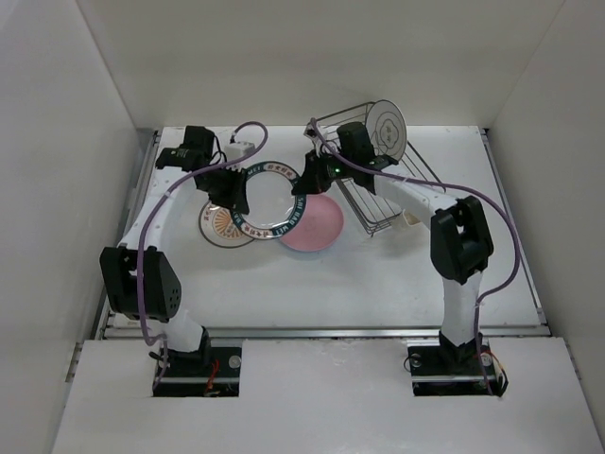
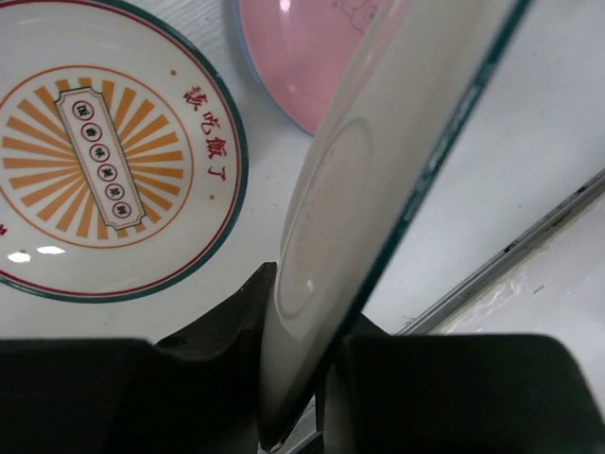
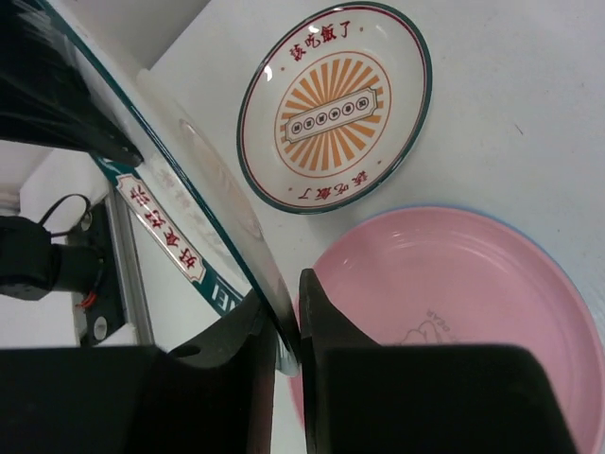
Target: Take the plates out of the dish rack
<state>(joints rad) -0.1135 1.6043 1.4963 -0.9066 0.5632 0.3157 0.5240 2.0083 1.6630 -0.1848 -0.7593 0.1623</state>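
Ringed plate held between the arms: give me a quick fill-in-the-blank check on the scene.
1. The ringed plate is clamped at its rim by the left end effector and the right end effector, so by ____ end effectors in all.
2. On the table, in the top view, the pink plate lies to the ____ of the sunburst plate.
3. The number of plates standing upright in the dish rack is ____.

Missing words: two; right; one.

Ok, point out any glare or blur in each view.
Left wrist: two white glare spots on the sunburst plate; the held ringed plate is soft, too close to the lens. Right wrist: its near rim is blurred, the pink plate sharp. Top view: even light, soft shadows.
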